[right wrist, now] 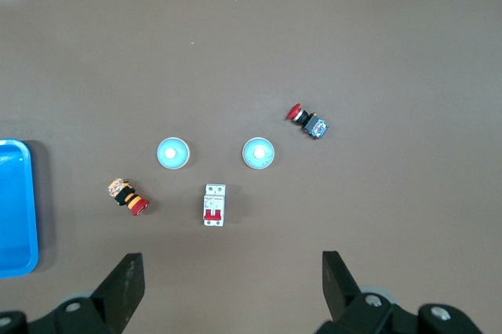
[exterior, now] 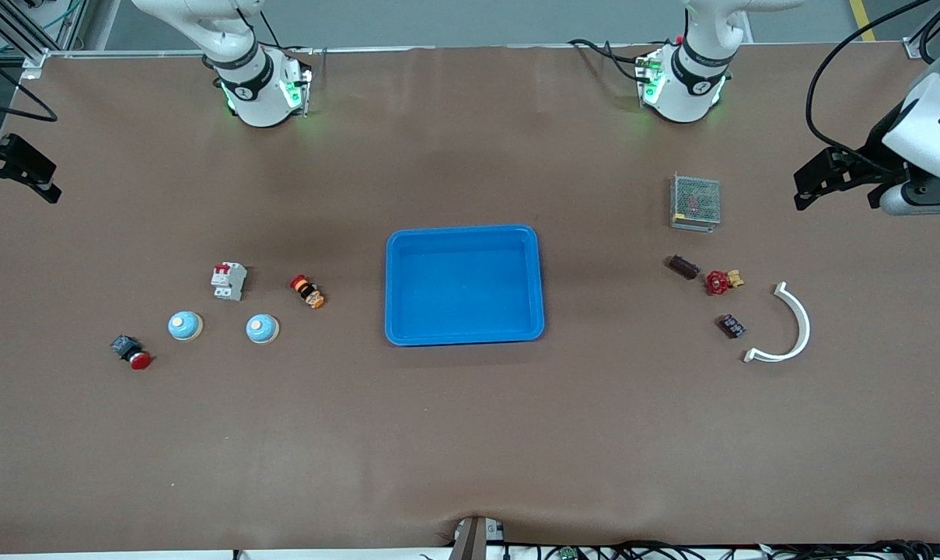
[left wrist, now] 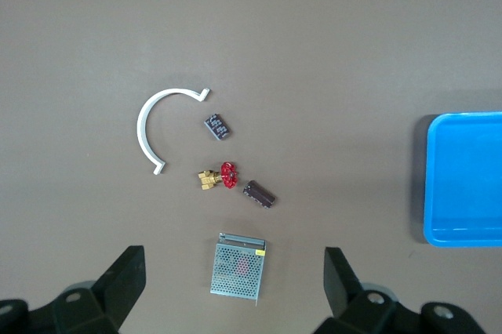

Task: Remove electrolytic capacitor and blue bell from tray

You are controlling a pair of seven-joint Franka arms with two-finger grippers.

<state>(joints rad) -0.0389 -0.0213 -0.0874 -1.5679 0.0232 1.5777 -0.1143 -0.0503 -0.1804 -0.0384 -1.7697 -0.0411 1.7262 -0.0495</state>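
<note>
Tray: a blue tray (exterior: 464,233) sits mid-table, nothing in it.
Capacitors: two dark capacitors (exterior: 683,267) (exterior: 732,326) lie toward the left arm's end, apart from each other, flanking a red-handled brass valve (exterior: 720,281); a white curved clip (exterior: 790,328) and a mesh-cased power supply (exterior: 695,201) lie close by.
Bells: two blue bells (exterior: 184,325) (exterior: 262,329) stand toward the right arm's end (a breaker (exterior: 229,281) and two push buttons (exterior: 307,292) (exterior: 131,352) around them).
Left gripper (exterior: 812,183): aloft at its table end, fingers spread wide, holding nothing.
Right gripper (exterior: 15,167): aloft at its table end, fingers wide apart, nothing between them.
</note>
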